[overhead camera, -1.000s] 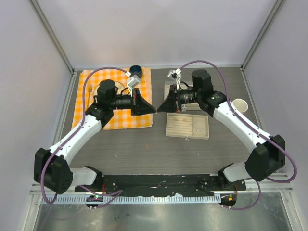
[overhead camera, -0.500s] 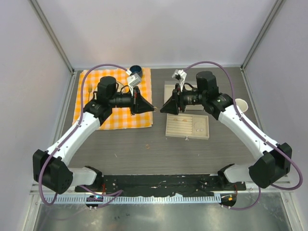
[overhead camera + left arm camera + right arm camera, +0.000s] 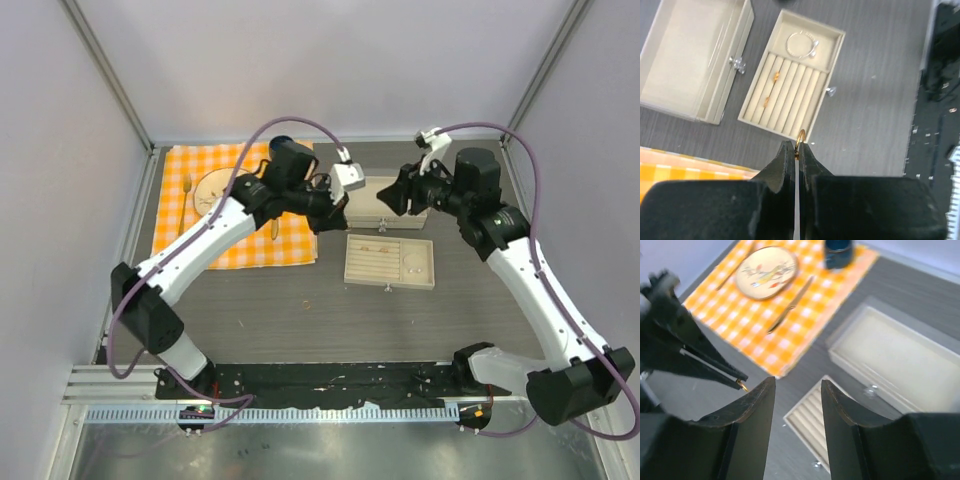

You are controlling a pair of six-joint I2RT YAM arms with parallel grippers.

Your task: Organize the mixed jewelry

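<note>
A gold ring [image 3: 800,136] is clamped in the tips of the left gripper [image 3: 797,149], above the surface just off the slotted tray [image 3: 799,100], where two gold rings [image 3: 776,76] and the silver hoop [image 3: 801,45] are lodged. It should be lowered edge-on into a free groove and freed only once seated; the right gripper [image 3: 798,385] is held apart, empty. The ring's clamped lower part is hidden, and its height cannot be judged.

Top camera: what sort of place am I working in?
Likely a lab test cell: bare grey walls and metal posts enclose the table, staged with a checkered placemat and beige jewelry tray.
</note>
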